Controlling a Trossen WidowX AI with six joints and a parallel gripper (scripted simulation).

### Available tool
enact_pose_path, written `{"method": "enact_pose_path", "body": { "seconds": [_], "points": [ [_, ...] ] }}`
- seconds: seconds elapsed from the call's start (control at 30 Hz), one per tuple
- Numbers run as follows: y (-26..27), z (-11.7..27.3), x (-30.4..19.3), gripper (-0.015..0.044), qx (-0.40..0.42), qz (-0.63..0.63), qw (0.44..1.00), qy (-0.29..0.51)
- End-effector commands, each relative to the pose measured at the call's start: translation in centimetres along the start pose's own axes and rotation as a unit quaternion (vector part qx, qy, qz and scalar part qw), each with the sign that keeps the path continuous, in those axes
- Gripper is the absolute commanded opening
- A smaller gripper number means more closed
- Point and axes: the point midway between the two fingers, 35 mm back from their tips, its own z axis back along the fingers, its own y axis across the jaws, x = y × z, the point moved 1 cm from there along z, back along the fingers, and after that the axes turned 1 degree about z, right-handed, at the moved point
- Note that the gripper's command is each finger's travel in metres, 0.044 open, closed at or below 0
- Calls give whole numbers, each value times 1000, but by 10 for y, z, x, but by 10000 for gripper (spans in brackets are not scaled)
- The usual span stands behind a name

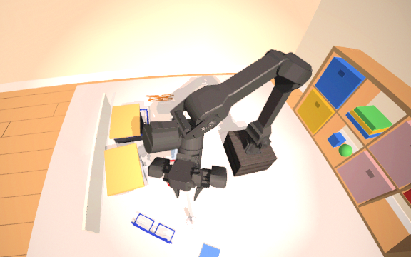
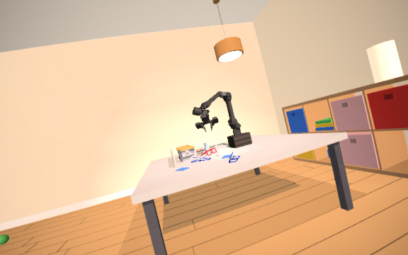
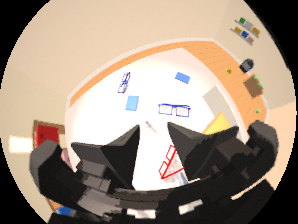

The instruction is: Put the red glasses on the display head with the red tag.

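Observation:
The red glasses [image 2: 211, 152] [image 3: 169, 164] rest on the table with their temples spread. In the top view they are almost wholly hidden under the arm. My gripper [image 1: 187, 198] [image 2: 208, 131] [image 3: 154, 125] is partly open and empty, pointing down high above the table near the glasses. Two display heads with yellow tops stand at the left in the top view: a near one [image 1: 124, 169] with a pale front and a far one [image 1: 125, 121] with a dark body and blue frames at its front. I cannot make out a red tag on either.
Blue glasses [image 1: 153, 233] [image 3: 174, 105] lie beyond the gripper; another blue pair [image 2: 234, 157] [image 3: 124, 82] lies farther along. Orange glasses [image 1: 160, 97] lie near the far head. A pale upright panel [image 1: 95, 178] stands behind the heads. Flat blue pieces [image 1: 209, 250] [image 2: 182, 169] lie on the table.

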Motion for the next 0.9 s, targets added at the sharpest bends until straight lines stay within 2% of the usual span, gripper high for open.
{"method": "enact_pose_path", "body": {
  "seconds": [0.0, 0.23, 0.47, 0.57, 0.87],
  "points": [
    [-33, -20, -49, 200, -40, -88, 990, 103],
    [-67, -40, -136, 200, -101, -208, 935, 268],
    [-67, -41, -138, 200, -102, -211, 933, 272],
    [-67, -41, -138, 121, -102, -211, 933, 272],
    [-67, -41, -138, 120, -102, -211, 933, 272]
  ]
}}
